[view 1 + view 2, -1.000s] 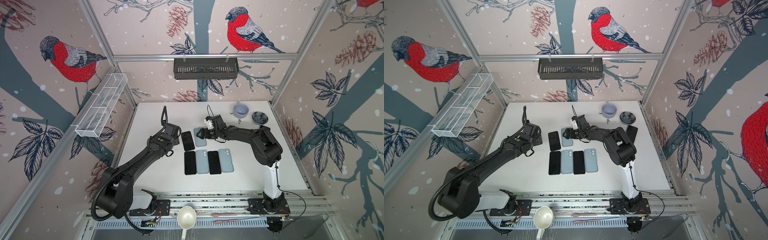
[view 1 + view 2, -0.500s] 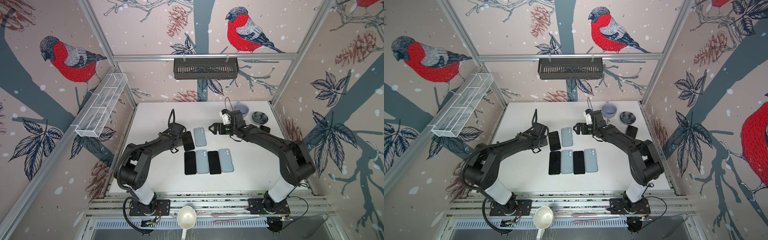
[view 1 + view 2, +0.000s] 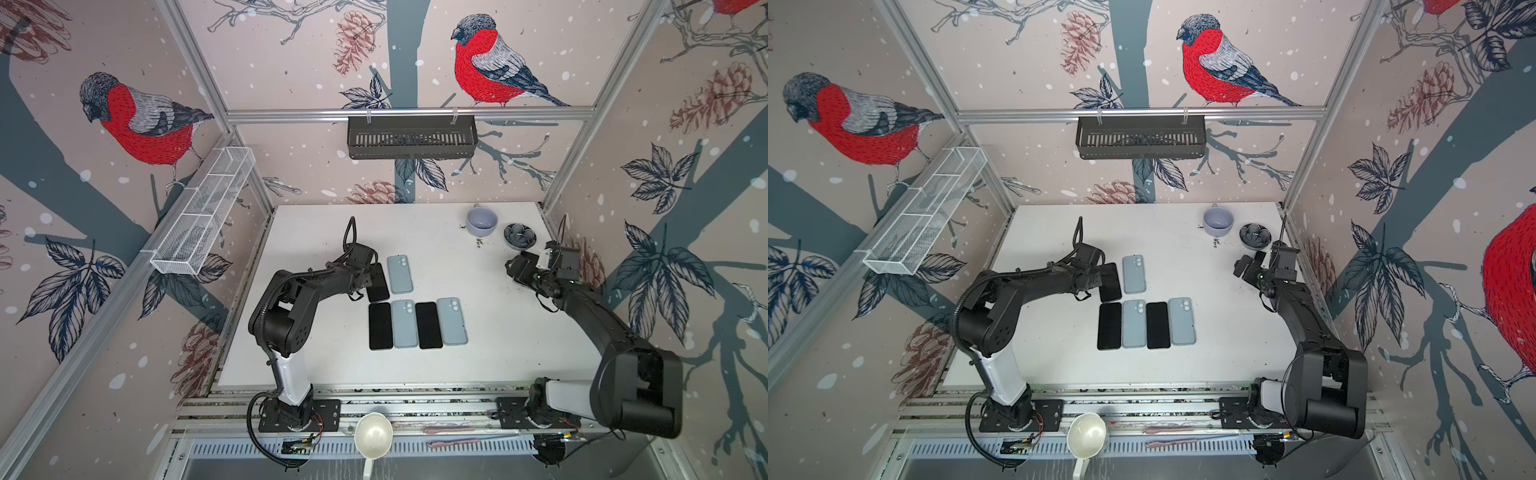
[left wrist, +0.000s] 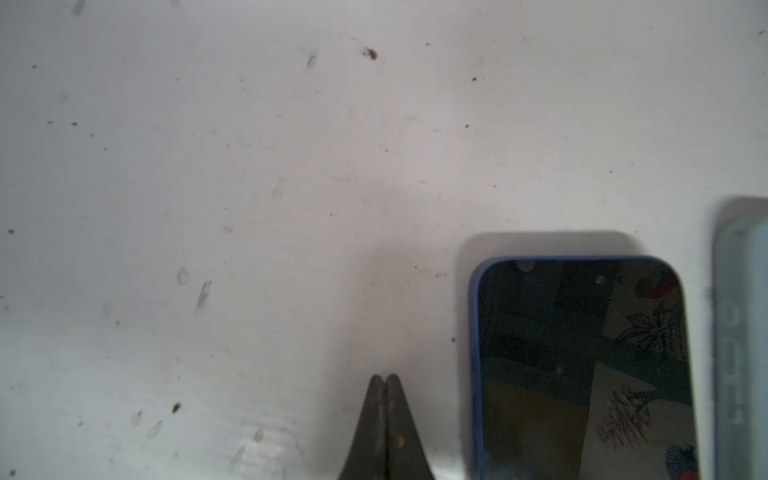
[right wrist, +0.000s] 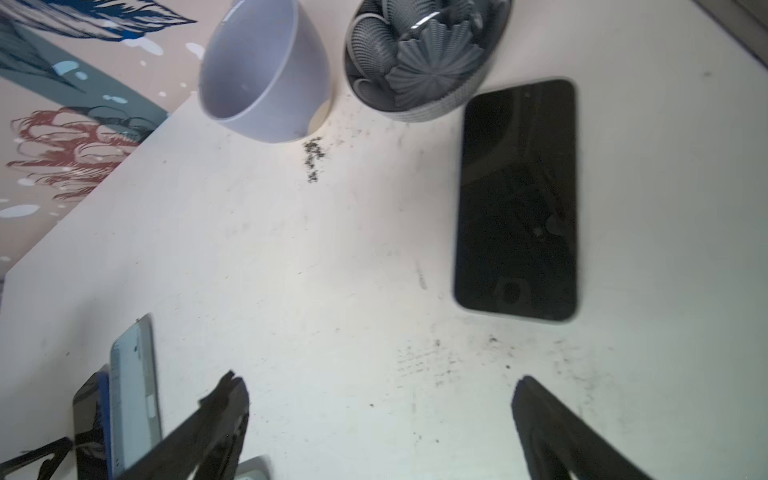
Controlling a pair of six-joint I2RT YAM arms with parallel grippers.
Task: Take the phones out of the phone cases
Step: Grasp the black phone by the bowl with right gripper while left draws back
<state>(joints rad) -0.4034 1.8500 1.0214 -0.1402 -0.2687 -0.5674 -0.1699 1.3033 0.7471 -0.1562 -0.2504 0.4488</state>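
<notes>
A black-screened phone [image 3: 379,286] [image 4: 582,365] with a blue rim lies flat on the white table, screen up. A pale blue phone case [image 3: 400,274] [image 4: 744,332] lies right beside it, apart from it. My left gripper [image 4: 386,378] [image 3: 368,276] is shut and empty, its tips on the table side of the phone's long edge. My right gripper [image 5: 379,380] [image 3: 519,268] hovers open and empty at the back right, short of another black phone [image 5: 517,199].
A row of two black phones [image 3: 380,326] and two pale blue cases [image 3: 404,324] lies in front of the upper pair. A lilac cup [image 3: 481,220] [image 5: 266,70] and a grey bowl [image 3: 519,236] [image 5: 424,54] stand at the back right, near the wall.
Only the right gripper has left the upper phone and case. The left one shut and came down by the phone's left edge. The right one opened wide and swung to the back right.
</notes>
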